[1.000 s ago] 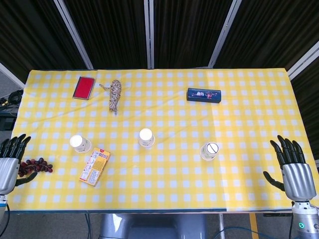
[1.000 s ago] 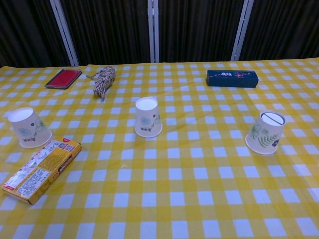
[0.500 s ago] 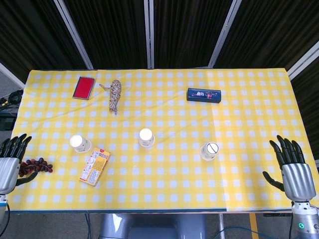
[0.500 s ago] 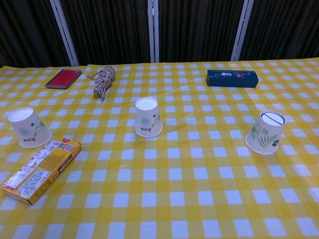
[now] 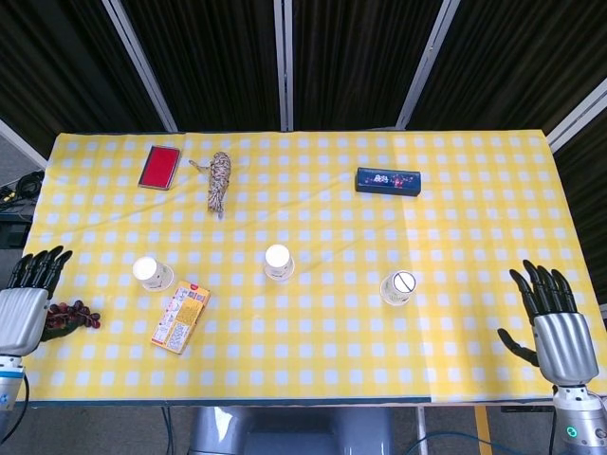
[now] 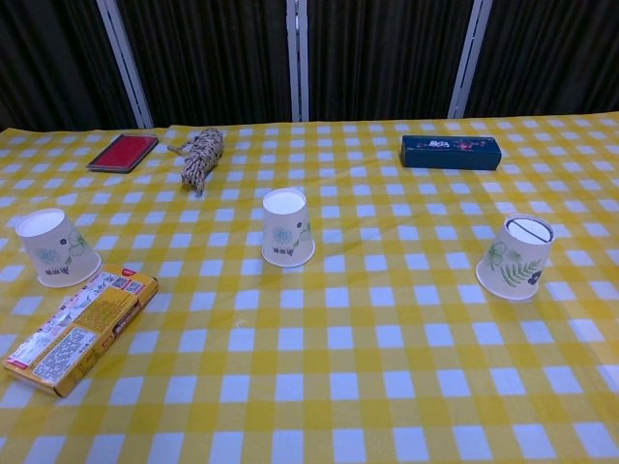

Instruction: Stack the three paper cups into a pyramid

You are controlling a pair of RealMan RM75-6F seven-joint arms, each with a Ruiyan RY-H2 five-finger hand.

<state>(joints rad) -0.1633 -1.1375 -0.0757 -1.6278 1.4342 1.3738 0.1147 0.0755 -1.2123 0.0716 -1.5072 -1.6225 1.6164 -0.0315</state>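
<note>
Nearest the robot, both hands hang at the table's front corners, empty with fingers spread. The left hand [image 5: 21,308] sits beside a bunch of dark grapes [image 5: 71,316], outward of the left cup [image 5: 152,273]. The right hand [image 5: 552,322] is well apart from the right cup [image 5: 398,287].

Taking the middle cup [image 5: 278,262] as the landmark, the three cups stand in a loose row across the yellow checked tablecloth [image 5: 474,209], all upside down with their white bases up, none touching. The left cup lies well left of it, just behind a yellow snack box [image 5: 180,318]; the right cup lies well right and slightly nearer. Each hand's closest cup lies inward and a little farther back, the left hand having the shorter reach.

The cups are white paper with leafy prints; the right one shows a dark line across its base.

Beyond the middle cup lie a twine bundle [image 5: 218,180], a red case [image 5: 158,167] and a dark blue box [image 5: 388,180].
</note>
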